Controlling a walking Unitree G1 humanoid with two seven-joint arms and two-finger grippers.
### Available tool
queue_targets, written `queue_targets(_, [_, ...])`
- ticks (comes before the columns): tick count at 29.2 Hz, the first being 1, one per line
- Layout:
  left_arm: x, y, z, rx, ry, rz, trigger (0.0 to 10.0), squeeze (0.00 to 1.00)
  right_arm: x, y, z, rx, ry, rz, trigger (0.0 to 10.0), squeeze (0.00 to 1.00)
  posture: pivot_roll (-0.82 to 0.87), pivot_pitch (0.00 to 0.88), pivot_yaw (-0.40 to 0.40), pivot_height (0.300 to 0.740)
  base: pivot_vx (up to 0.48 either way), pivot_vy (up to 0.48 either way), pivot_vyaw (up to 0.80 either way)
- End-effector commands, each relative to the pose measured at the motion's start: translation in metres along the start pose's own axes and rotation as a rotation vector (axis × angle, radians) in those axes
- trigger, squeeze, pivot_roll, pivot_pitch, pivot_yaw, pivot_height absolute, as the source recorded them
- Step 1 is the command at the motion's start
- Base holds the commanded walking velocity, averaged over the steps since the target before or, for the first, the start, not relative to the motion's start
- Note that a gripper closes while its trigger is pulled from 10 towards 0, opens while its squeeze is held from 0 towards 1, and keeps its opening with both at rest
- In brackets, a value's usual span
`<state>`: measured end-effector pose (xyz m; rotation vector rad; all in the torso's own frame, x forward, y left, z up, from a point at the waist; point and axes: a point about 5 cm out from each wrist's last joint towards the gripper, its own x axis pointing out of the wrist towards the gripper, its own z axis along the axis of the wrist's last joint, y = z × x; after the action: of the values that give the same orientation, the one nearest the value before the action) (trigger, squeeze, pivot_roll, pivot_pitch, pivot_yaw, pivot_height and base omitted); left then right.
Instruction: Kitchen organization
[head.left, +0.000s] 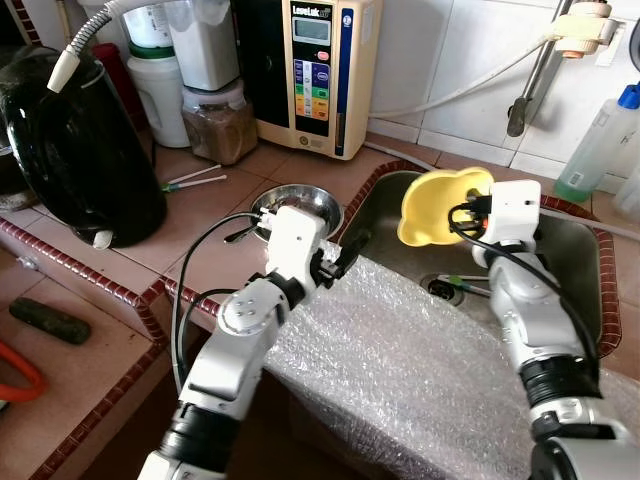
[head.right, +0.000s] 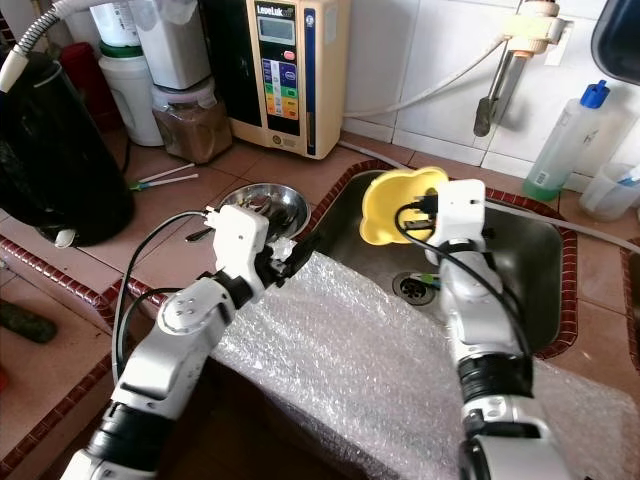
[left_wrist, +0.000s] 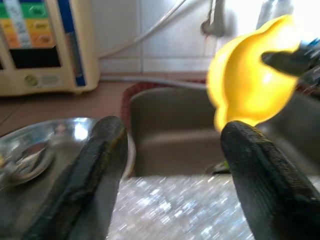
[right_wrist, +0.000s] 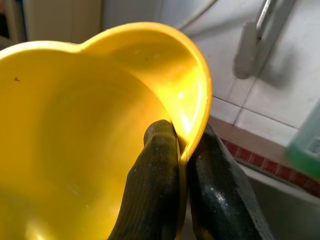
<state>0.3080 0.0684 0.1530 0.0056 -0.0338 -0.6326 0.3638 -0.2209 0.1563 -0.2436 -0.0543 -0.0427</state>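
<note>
Yellow bowl (head.left: 437, 205) hangs tilted above the sink (head.left: 575, 260), rim pinched between the right gripper (right_wrist: 182, 165) fingers. Left gripper (head.left: 340, 262), fingers spread and empty, sits at the sink's left edge; the bowl lies ahead of it, toward the robot's right.

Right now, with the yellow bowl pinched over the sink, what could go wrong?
1. The right gripper holds the yellow bowl only by a thin pinch on its rim; it may swing or slip and drop into the sink.
2. The open left gripper hovers at the edge of the bubble wrap, close to the steel bowl; a careless sweep could snag the wrap or knock the steel bowl.
</note>
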Motion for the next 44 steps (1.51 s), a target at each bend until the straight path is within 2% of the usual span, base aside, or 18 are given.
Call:
queue_targets(1, [-0.003,0.002,0.003,-0.005,0.003,0.001,10.0,1.0,0.004,0.002,0.001,-0.05,0.004,0.038,0.0,0.0,0.0,0.0,0.051,0.74,0.0,0.0,0.0])
queue_targets(6, [-0.011,0.004,-0.004,-0.008,0.037,0.013,10.0,1.0,0.002,0.001,-0.015,-0.117,0.072,0.064,0.0,0.0,0.01,0.0,0.046,0.74,0.0,0.0,0.0])
queue_targets(9, [-0.02,-0.003,-0.015,-0.006,0.083,0.002,10.0,1.0,0.001,0.003,-0.028,-0.133,0.125,0.067,0.0,0.0,0.02,0.0,0.05,0.74,0.0,0.0,0.0])
queue_targets(13, [-0.023,-0.001,-0.022,-0.02,0.143,-0.004,10.0,1.0,-0.004,0.003,-0.044,-0.178,0.204,0.047,0.0,0.0,0.04,0.0,0.056,0.74,0.0,0.0,0.0])
queue_targets(14, [-0.023,-0.001,-0.023,-0.029,0.156,-0.007,10.0,1.0,-0.005,0.002,-0.047,-0.168,0.22,0.039,1.6,0.0,0.04,0.0,0.056,0.74,0.0,0.0,0.0])
queue_targets(15, [-0.023,-0.001,-0.023,-0.029,0.156,-0.007,10.0,1.0,-0.005,0.002,-0.047,-0.168,0.22,0.039,1.6,0.0,0.04,0.0,0.056,0.74,0.0,0.0,0.0])
queue_targets(16, [-0.023,-0.002,-0.024,-0.027,0.157,-0.016,10.0,1.0,-0.005,0.002,-0.049,-0.158,0.232,0.037,4.3,0.0,0.04,0.0,0.057,0.74,0.0,0.0,0.0])
queue_targets(17, [-0.023,-0.003,-0.023,-0.02,0.157,-0.023,10.0,1.0,-0.005,0.002,-0.05,-0.153,0.237,0.034,9.3,0.81,0.04,0.0,0.06,0.74,0.0,0.0,0.0])
queue_targets(18, [-0.023,-0.004,-0.023,-0.014,0.156,-0.028,10.0,1.0,-0.005,0.002,-0.05,-0.152,0.239,0.033,10.0,1.0,0.04,0.0,0.06,0.74,0.0,0.0,0.0])
queue_targets(31, [-0.025,-0.004,-0.025,-0.025,0.182,-0.015,10.0,1.0,-0.005,0.003,-0.052,-0.12,0.248,0.037,10.0,1.0,0.04,0.0,0.051,0.74,0.0,0.0,0.0])
queue_targets(42, [-0.027,-0.007,-0.029,-0.035,0.219,-0.051,10.0,1.0,-0.005,0.008,-0.053,-0.115,0.238,0.032,10.0,1.0,0.04,0.0,0.059,0.74,0.0,0.0,0.0])
queue_targets(44, [-0.027,-0.008,-0.029,-0.036,0.222,-0.06,10.0,1.0,-0.005,0.009,-0.051,-0.09,0.213,0.041,10.0,1.0,0.04,0.0,0.056,0.74,0.0,0.0,0.0])
